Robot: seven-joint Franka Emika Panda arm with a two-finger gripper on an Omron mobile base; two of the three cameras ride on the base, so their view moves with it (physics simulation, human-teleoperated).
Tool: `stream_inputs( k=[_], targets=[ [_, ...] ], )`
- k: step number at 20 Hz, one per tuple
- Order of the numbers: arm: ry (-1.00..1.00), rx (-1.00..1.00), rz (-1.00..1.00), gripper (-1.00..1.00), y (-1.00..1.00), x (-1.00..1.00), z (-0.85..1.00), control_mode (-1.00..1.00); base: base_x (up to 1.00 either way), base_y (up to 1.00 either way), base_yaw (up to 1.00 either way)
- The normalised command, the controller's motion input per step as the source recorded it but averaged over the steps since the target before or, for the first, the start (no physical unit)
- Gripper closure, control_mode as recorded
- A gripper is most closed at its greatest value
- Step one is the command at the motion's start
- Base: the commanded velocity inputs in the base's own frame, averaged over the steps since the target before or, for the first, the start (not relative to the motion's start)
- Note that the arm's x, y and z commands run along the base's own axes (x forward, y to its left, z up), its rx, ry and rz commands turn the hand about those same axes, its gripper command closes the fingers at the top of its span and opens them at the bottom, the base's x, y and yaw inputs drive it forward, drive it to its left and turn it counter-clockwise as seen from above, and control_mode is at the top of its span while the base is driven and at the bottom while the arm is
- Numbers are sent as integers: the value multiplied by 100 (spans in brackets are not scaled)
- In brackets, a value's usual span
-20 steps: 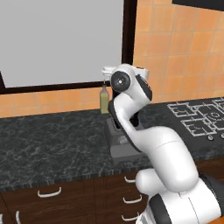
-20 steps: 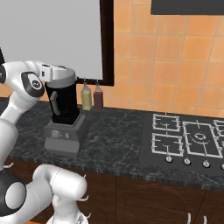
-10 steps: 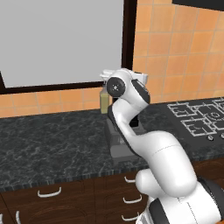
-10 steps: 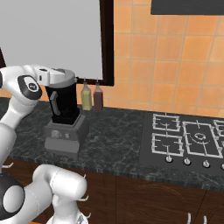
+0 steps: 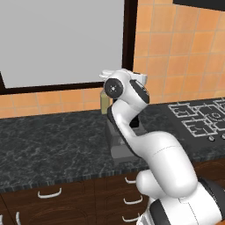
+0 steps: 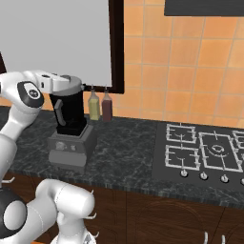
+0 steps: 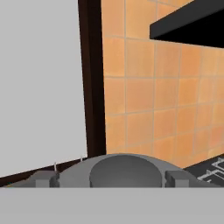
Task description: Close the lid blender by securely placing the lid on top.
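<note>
The blender [image 6: 71,128] stands on the dark counter, a black jar on a boxy grey base [image 5: 119,151]. The light-grey lid [image 6: 70,87] sits on top of the jar. My gripper [image 6: 66,84] is level with the jar top, right at the lid. In the hand view the lid [image 7: 124,168] shows as a grey dome low in the middle. My gripper [image 7: 110,179] is open, with the right fingertip [image 7: 43,178] close to the side of the dome and the left one a little off it. The arm hides most of the jar in the left base view.
A yellowish bottle [image 6: 94,106] and a dark red bottle [image 6: 107,107] stand just behind the blender by the dark window frame [image 6: 116,47]. A gas hob [image 6: 205,152] lies to the right on the counter. A dark hood [image 6: 205,7] hangs above it.
The jaws have gone from shut to wide open around the lid. The hand and elbow have shifted slightly left; the lid stays on the jar.
</note>
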Motion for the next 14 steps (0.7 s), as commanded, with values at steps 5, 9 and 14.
stream_inputs(
  k=[5,9,14],
  targets=[
    [-7,0,-3,-100,12,0,44,-100,0,0,0],
    [-9,0,-4,-100,0,-1,49,-100,0,0,0],
    [-1,1,-6,-100,-44,-24,16,-100,0,0,0]
  ],
)
